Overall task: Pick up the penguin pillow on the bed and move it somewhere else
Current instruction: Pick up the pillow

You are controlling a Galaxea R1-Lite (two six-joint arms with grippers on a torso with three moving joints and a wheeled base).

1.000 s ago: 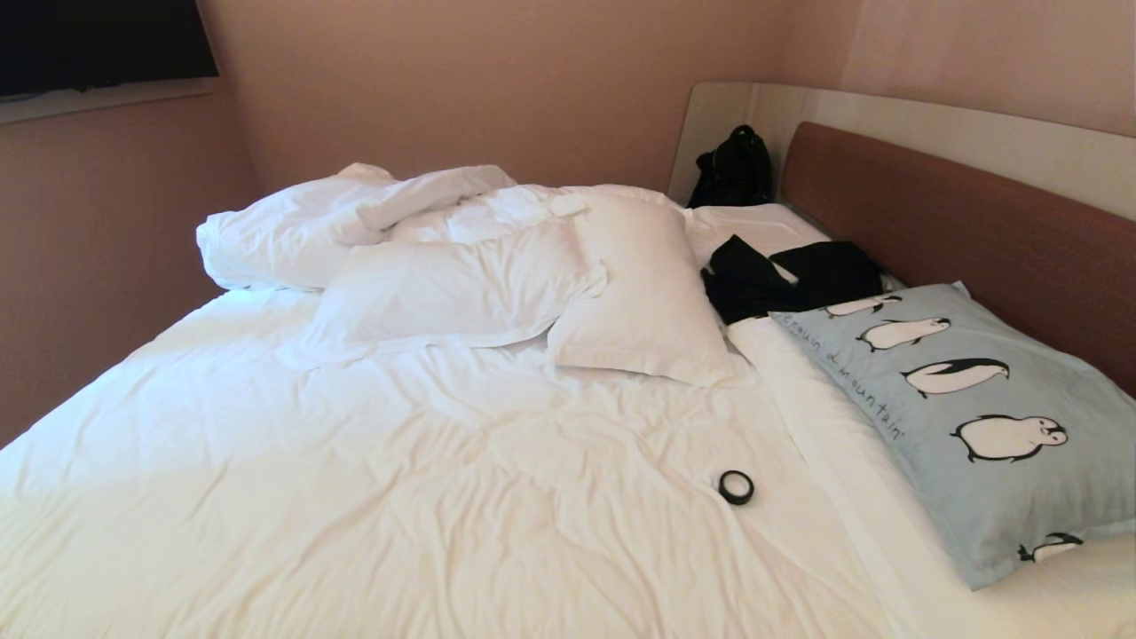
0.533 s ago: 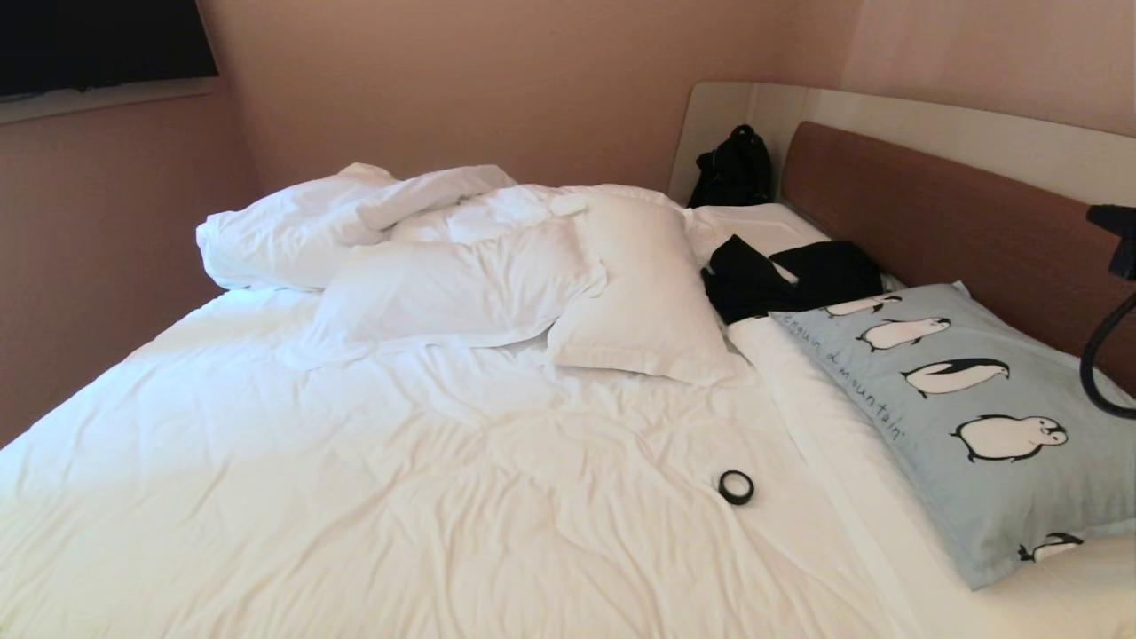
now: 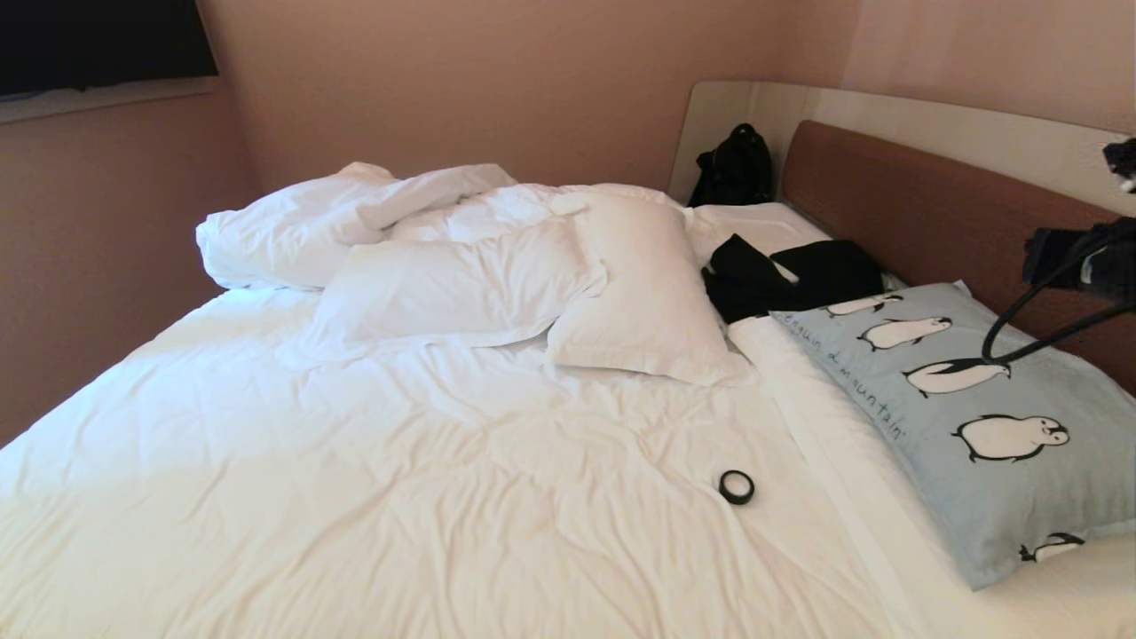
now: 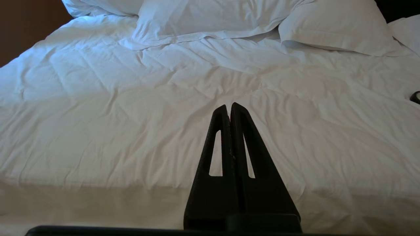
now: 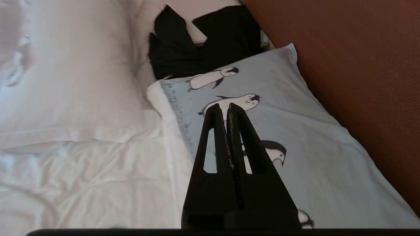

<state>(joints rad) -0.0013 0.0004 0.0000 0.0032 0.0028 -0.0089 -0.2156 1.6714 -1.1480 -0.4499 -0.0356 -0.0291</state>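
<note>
Penguin pillow (image 3: pixel 994 417): rectangular, soft pale-blue cloth, at 3 o'clock on wrinkled white bed (image 3: pixel 399 479). Right gripper (image 5: pixel 227 105): clenched, empty, above it. Left gripper (image 4: pixel 229 105): clenched, empty.

The pillow (image 3: pixel 994 417) is pale blue with black-and-white penguins and dark lettering. The sheets (image 3: pixel 399 497) are white, the headboard (image 3: pixel 941 217) brown, the clothes (image 3: pixel 785 277) and ring (image 3: pixel 737 487) black.
</note>
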